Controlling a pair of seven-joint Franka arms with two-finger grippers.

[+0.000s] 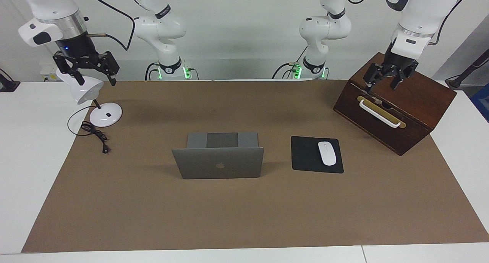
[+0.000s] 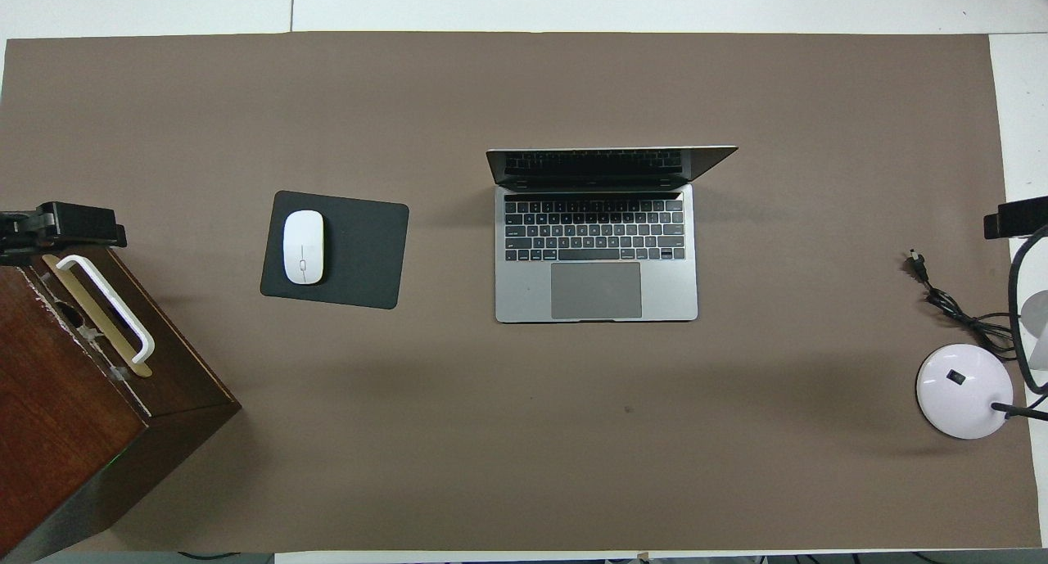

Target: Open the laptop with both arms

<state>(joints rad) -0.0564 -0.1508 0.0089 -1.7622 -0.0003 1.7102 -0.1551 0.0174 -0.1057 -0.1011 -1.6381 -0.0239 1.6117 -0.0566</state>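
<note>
Your left tool (image 1: 385, 81) is hanging over the dark wooden box (image 1: 416, 99) at the left arm's end of the tabletop (image 1: 244, 217), its fingers spread apart and pinching nothing; the fingertips are sitting just above the box's top edge, over the white handle (image 1: 380, 115) on its front face. In the overhead view only a black piece of that tool (image 2: 61, 224) is showing, over the box's (image 2: 82, 417) upper corner.

Your right tool (image 1: 87, 66) is hovering over the white desk lamp (image 1: 82, 88) at the right arm's end, its fingers also spread wide and gripping nothing. The lamp's round base (image 2: 964, 390) is resting on the brown mat, with its black cord (image 2: 954, 306) trailing beside it.

Between the two tools, well apart from both, the laptop (image 1: 218, 158) is standing open in the middle of the tabletop, its lid raised upright with the logo facing away from the robots. You are seeing its keyboard and trackpad (image 2: 596, 257) uncovered from above.

Beside the laptop, toward the left arm's end, a white mouse (image 2: 303, 246) is lying on a black mouse pad (image 2: 360, 253).
</note>
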